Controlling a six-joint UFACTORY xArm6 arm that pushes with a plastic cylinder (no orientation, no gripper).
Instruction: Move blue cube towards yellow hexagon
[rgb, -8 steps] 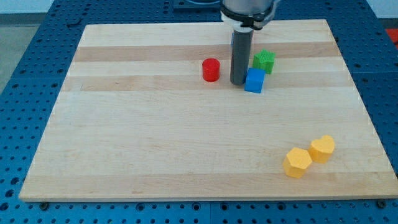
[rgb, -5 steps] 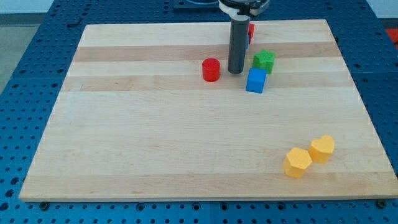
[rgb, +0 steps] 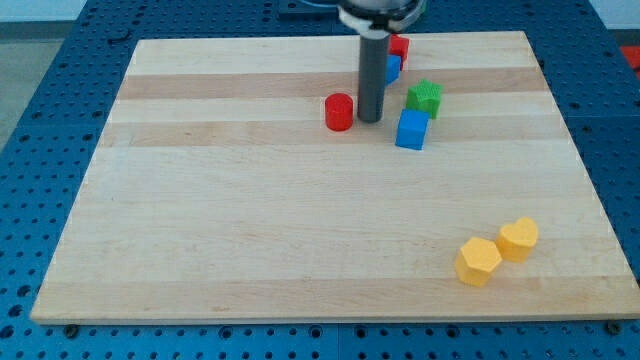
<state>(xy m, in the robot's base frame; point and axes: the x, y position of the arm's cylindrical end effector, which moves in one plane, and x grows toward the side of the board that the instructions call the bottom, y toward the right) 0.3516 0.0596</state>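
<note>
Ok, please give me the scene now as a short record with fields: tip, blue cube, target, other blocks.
tip: my tip between red cylinder and blue cube, touching neither
blue cube: below green block
target: yellow hexagon, view's bottom right, beside yellow heart-like block
other blocks: red block and blue block behind the rod

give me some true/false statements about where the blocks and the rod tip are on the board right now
1. My tip sits between the red cylinder and the blue cube. True.
2. My tip is pressed against the blue cube. False: a gap of bare board shows between them.
3. The green block lies just toward the view's top from the blue cube. True.
4. The yellow hexagon sits at the view's top left. False: it is at the bottom right, beside another yellow block.
5. A red block and a second blue block show behind the rod near the top edge. True.
</note>
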